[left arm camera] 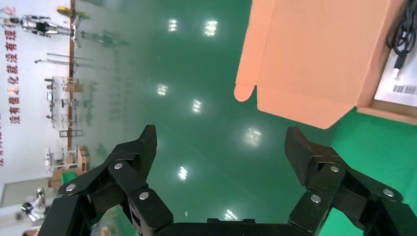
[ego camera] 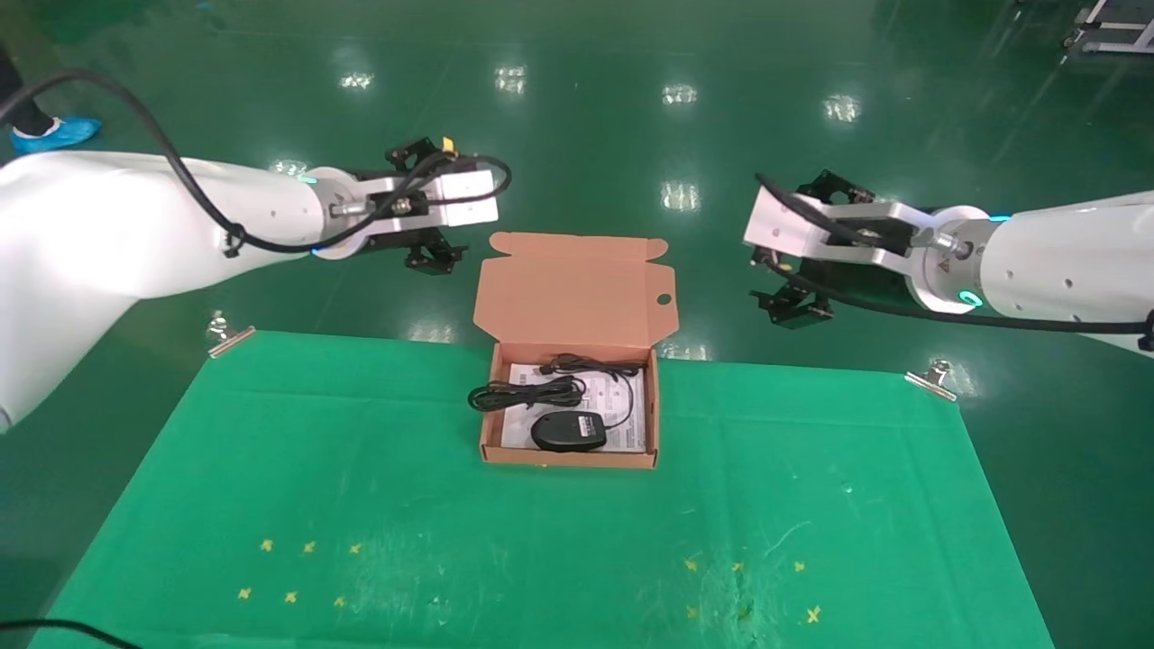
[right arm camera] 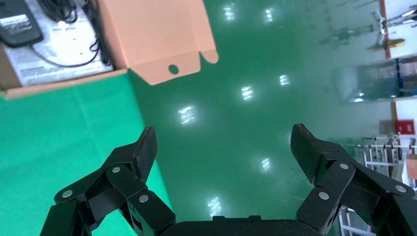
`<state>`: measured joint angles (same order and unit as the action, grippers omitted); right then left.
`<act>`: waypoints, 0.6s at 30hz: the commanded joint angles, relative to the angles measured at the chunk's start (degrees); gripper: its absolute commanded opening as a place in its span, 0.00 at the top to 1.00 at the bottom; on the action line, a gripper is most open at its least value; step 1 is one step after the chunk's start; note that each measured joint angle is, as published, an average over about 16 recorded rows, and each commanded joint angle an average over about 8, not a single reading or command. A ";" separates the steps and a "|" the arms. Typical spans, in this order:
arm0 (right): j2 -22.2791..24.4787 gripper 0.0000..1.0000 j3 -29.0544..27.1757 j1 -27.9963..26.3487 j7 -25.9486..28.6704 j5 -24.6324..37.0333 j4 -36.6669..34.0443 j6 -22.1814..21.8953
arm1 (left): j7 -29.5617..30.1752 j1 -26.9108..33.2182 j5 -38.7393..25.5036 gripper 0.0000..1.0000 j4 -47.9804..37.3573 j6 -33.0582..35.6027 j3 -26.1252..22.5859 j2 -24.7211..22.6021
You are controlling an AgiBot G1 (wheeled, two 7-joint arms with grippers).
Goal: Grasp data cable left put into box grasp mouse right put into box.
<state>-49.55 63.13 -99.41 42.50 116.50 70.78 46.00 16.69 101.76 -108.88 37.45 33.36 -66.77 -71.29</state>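
The orange-brown box (ego camera: 654,424) sits at the far middle of the green cloth, its flap lid (ego camera: 572,288) standing open. Inside on the white sheet lie the bundled data cable (ego camera: 527,393), its left end over the box's left wall, and the black mouse (ego camera: 568,432) with its thin cord. My left gripper (ego camera: 431,243) is open and empty, raised beyond the table's far edge, left of the lid. My right gripper (ego camera: 793,270) is open and empty, raised right of the lid. The box shows in the left wrist view (left arm camera: 314,54) and the right wrist view (right arm camera: 152,29).
The green cloth (ego camera: 559,541) is held by metal clips at the far left (ego camera: 225,335) and far right (ego camera: 933,379). Small yellow marks (ego camera: 297,572) dot the near cloth on both sides. Glossy green floor lies beyond the table.
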 commanded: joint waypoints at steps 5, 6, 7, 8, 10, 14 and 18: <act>1.03 0.00 -3.52 2.84 -2.60 -5.63 0.29 3.44 | -0.31 -2.93 5.30 0.00 2.59 4.15 4.15 2.99; 1.28 0.00 -4.32 3.48 -3.13 -6.89 0.34 4.10 | -0.41 -3.62 6.44 0.00 3.20 5.04 5.01 3.61; 1.53 0.00 -5.16 4.15 -3.69 -8.21 0.38 4.79 | -0.52 -4.34 7.63 0.00 3.85 5.97 5.91 4.25; 1.79 0.00 -5.99 4.82 -4.25 -9.54 0.43 5.49 | -0.63 -5.06 8.82 0.00 4.50 6.90 6.81 4.89; 2.30 0.00 -7.63 6.14 -5.34 -12.13 0.53 6.85 | -0.84 -6.47 11.15 0.00 5.77 8.72 8.57 6.15; 3.32 0.00 -10.93 8.79 -7.55 -17.36 0.72 9.60 | -1.27 -9.31 15.85 0.00 8.32 12.39 12.12 8.68; 4.34 0.00 -14.20 11.41 -9.74 -22.54 0.91 12.32 | -1.70 -12.12 20.52 0.00 10.86 16.03 15.64 11.20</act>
<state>-45.21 48.91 -87.98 32.75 93.94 71.69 58.34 14.99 89.63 -88.34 48.32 49.41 -51.11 -60.08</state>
